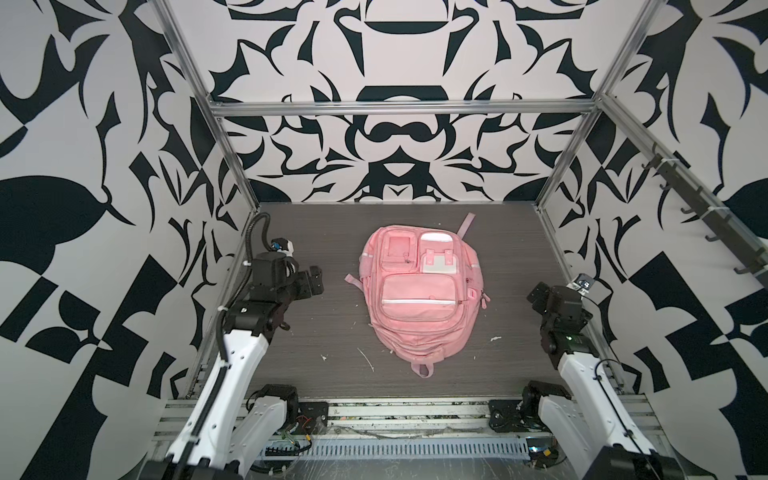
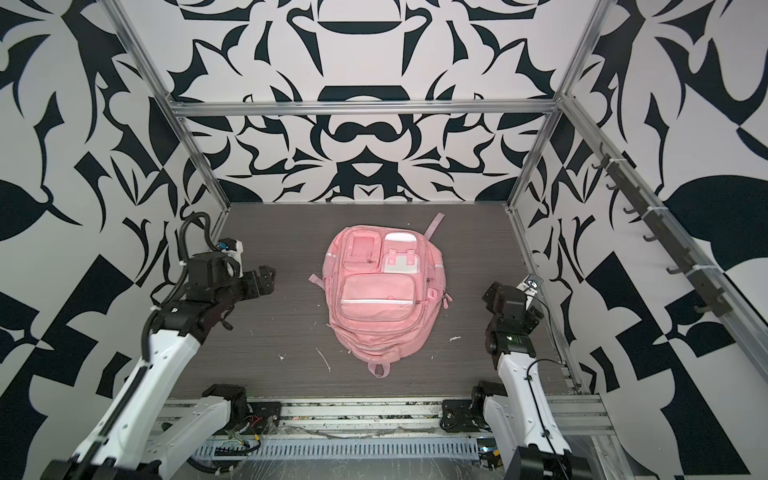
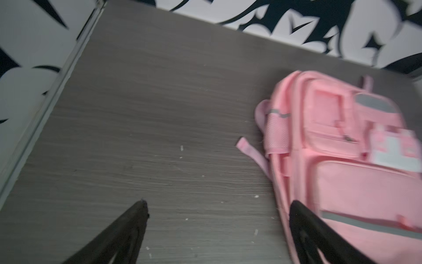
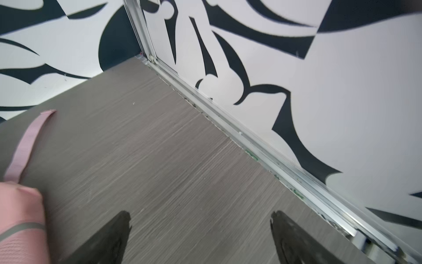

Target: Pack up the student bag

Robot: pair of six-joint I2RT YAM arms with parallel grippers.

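Student bag (image 1: 419, 299) flat on table (image 1: 316, 257); L tool (image 3: 218, 203), R tool (image 4: 201, 213) both spread, empty, prob. clear.

Soft pink cloth student bag (image 1: 417, 299) — matt woodgrain table (image 1: 316, 266).

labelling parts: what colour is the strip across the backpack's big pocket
Silver-white strip, clearest in a top view.

Left tool (image 3: 219, 205) — jaws spread wide, empty. Right tool (image 4: 199, 214) same: wide apart, empty. Left arm (image 1: 241, 353), right arm (image 1: 582, 370) — elbows bent, wrists pitched down behind each tool.
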